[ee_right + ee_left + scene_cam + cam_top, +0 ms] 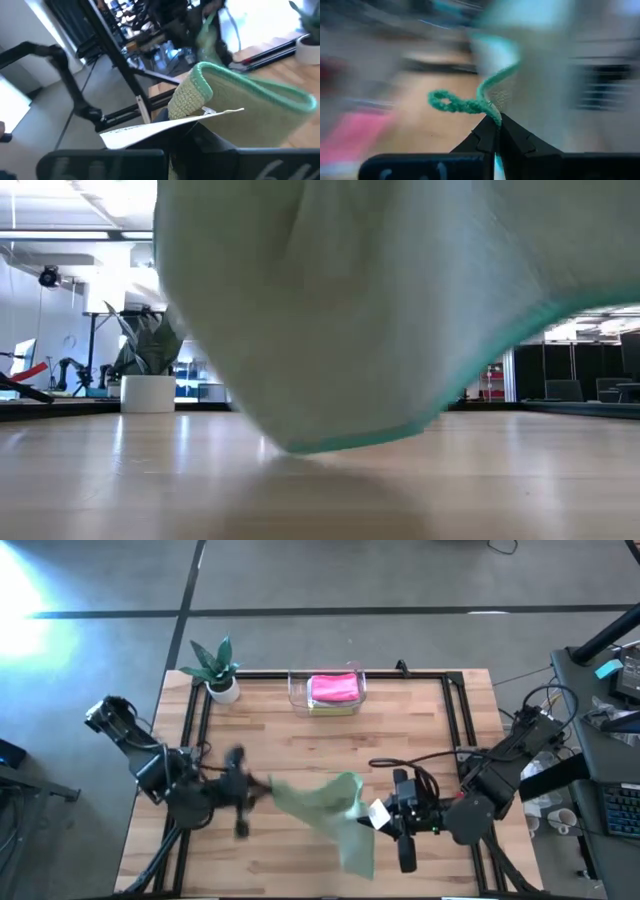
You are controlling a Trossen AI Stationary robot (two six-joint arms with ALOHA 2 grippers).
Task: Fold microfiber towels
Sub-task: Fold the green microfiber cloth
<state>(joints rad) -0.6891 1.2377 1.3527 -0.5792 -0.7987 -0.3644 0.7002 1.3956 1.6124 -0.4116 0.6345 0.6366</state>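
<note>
Left gripper clamped tight on a corner of the sage green towel, teal stitched edge curling out just past my fingertips. Right gripper also pinched closed on the same towel, gripping the opposite corner where the white care tag sticks out.

Towel is stretched between my two grippers above the front middle of the bench, one end trailing down toward the front edge. In the low view it hangs in the air, its lowest edge just clear of the wood as far as I can tell.

Behind that, clear plastic bin at the back middle of the bench, hot pink towel on top inside it, a lime green one under that. Potted plant at the back left corner.
</note>
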